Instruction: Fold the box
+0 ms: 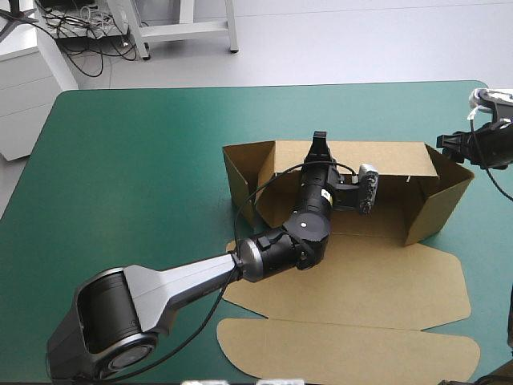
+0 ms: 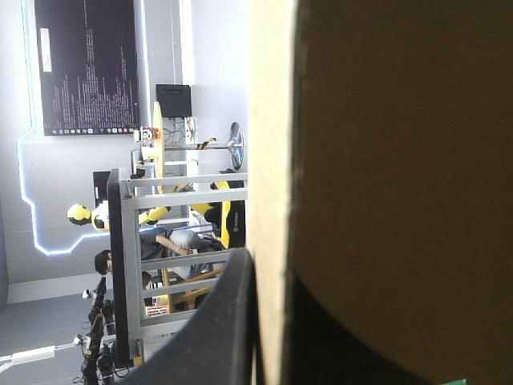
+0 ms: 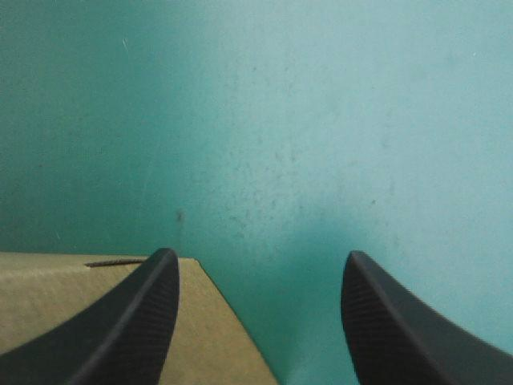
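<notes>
The brown box [image 1: 365,273] lies at mid-table with its far wall and both end walls raised, and its lid panels flat toward the near edge. My left gripper [image 1: 319,144] reaches over the box floor to the top of the far wall. In the left wrist view the wall's edge [image 2: 272,160] runs straight between the fingers, with my left gripper [image 2: 272,273] shut on it. My right gripper [image 1: 450,144] hovers just outside the right end wall. It stands open [image 3: 260,257] over the teal-green cover, a corner of the box [image 3: 80,289] under one finger.
The right end wall [image 1: 437,200] leans outward toward the right arm. The lid's rounded flap [image 1: 345,349] reaches close to the table's near edge. Bare teal-green cover [image 1: 128,160] stretches to the left of the box.
</notes>
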### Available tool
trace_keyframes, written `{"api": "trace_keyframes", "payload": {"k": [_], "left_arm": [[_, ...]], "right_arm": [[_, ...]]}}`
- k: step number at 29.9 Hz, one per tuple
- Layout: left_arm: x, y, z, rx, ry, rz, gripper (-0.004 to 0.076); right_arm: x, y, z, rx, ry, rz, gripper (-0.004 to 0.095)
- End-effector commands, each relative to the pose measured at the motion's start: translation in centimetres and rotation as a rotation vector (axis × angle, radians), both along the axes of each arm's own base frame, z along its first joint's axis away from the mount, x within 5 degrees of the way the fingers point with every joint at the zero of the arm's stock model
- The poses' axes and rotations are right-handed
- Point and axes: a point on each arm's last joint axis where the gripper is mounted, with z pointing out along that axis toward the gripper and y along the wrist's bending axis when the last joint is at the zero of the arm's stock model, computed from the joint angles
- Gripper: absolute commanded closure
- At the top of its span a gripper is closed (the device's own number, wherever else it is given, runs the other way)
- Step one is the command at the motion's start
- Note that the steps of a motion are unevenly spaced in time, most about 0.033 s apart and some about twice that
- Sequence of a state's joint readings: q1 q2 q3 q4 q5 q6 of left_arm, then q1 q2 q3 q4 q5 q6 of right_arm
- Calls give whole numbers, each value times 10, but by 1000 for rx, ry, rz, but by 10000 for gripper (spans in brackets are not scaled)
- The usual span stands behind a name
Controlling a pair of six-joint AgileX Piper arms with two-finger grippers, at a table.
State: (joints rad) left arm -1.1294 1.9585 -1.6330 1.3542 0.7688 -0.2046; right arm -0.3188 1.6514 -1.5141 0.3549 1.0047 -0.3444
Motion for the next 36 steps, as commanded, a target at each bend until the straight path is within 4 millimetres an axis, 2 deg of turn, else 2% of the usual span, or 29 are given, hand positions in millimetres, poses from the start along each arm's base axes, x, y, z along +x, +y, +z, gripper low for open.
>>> {"api": "trace_keyframes", "payload": {"k": [1,8,17,28,36], "left_arm": [[-7,3,28,-78,-29,-19,734],[-7,4,28,-90,-28,-12,734],[-7,4,28,-88,-32,-13,734],[-6,4,29,-82,-45,-16,734],[-6,4,29,-82,-45,-16,734]], "right_arm": [[-9,4,12,-3,-38,11,356],[-19,9,-2,27,16,14,356],[-47,19,-7,45,21,13,356],[-72,35,5,95,-47,74,356],[-84,38,15,61,-55,94,356]]}}
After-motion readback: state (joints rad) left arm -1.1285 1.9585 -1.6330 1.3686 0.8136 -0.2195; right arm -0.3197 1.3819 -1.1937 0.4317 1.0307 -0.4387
